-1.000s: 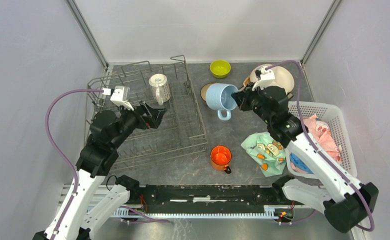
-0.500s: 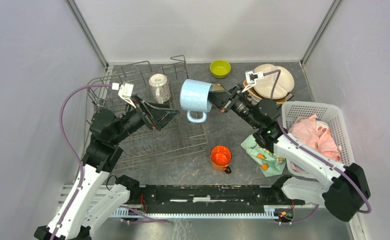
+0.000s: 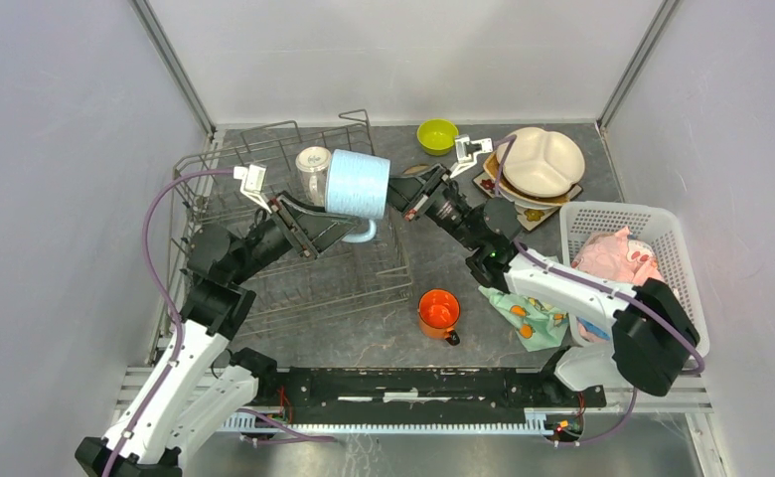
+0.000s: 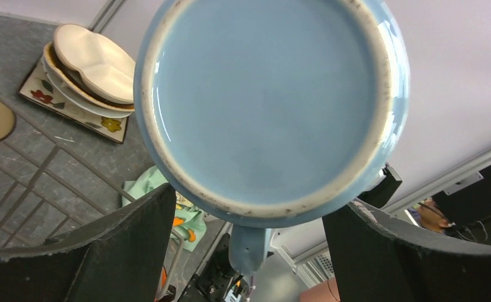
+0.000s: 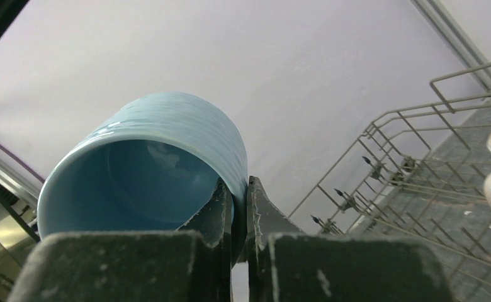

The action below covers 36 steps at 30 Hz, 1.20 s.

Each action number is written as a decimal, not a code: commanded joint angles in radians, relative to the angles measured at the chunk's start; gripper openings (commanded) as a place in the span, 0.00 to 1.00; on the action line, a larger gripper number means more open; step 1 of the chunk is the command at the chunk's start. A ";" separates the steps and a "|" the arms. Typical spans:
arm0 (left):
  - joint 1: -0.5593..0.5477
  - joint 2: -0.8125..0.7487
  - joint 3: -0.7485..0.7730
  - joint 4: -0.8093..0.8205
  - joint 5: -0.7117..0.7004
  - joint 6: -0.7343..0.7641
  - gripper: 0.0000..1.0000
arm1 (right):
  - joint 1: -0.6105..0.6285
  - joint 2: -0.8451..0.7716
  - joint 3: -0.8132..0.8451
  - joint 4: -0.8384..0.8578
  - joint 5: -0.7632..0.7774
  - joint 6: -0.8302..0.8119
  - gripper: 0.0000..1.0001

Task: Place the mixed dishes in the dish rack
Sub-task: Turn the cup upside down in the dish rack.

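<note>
Above the table (image 3: 443, 270), the slick, breakable light-blue mug (image 3: 357, 185) is rim-pinched by the right gripper (image 3: 396, 194); its sturdier body is flanked, perhaps touched, by the left gripper (image 3: 316, 227).

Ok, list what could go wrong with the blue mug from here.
1. The right gripper pinches the light-blue mug only by its rim wall. Held sideways above the dish rack, it could pivot or slip out.
2. The left gripper stands open around the glazed base. Releasing before it clamps would likely drop the mug.
3. The white patterned mug stands close beside and could get knocked.
</note>
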 commanded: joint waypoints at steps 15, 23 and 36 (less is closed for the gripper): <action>-0.002 0.036 -0.063 0.264 0.076 -0.237 0.48 | 0.061 0.093 0.111 0.273 0.057 0.095 0.00; -0.002 0.032 -0.075 0.233 0.074 -0.191 0.10 | 0.063 0.108 0.101 0.263 0.048 0.082 0.00; -0.002 -0.024 -0.035 0.109 -0.071 -0.028 0.02 | 0.055 0.073 0.016 0.244 0.030 0.048 0.38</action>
